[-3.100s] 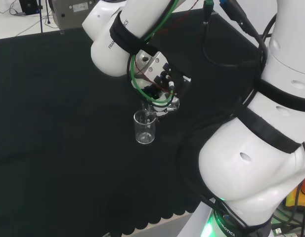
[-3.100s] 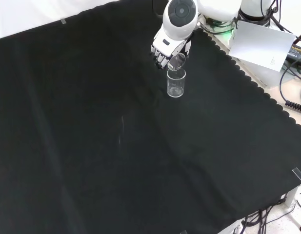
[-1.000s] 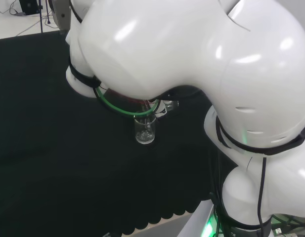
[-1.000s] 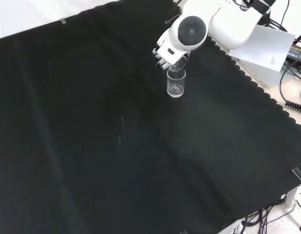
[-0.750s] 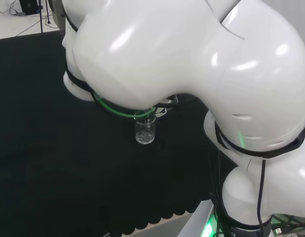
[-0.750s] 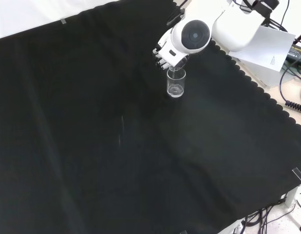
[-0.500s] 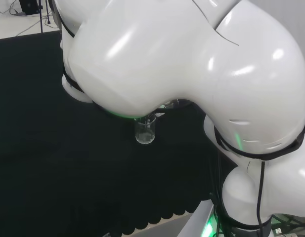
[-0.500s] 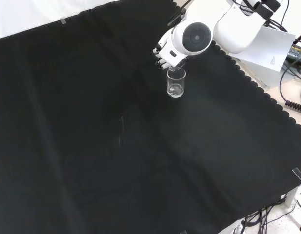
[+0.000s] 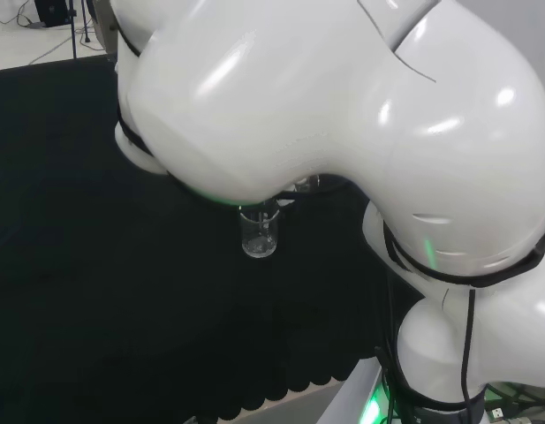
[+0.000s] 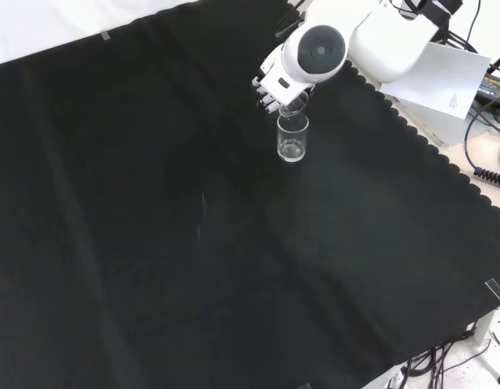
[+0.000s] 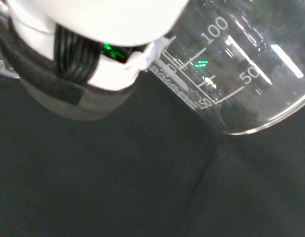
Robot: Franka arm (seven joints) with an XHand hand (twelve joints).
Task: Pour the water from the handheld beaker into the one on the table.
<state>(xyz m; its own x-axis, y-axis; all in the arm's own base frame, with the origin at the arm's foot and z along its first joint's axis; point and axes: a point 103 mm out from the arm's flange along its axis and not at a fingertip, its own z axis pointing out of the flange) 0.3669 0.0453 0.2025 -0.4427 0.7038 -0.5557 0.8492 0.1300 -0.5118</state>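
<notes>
- Head view: a clear beaker (image 9: 259, 234) stands upright on the black tabletop (image 9: 95, 265), just below the arm's big white link (image 9: 343, 115).
- Front view: the robot hand (image 10: 274, 85), fingers curled round a tilted handheld beaker (image 10: 293, 102), holds its lip just above the standing one.
- Wrist view: the held glass, with printed graduations, lies tilted against a finger (image 11: 73, 84).

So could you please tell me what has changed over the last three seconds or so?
The arm has swung across the head view: its big white link now stands in front of the hand's spot above the beaker on the cloth. In the front view the hand stays just above and behind that beaker, with the handheld beaker still tipped over its rim. The standing beaker has not moved.
</notes>
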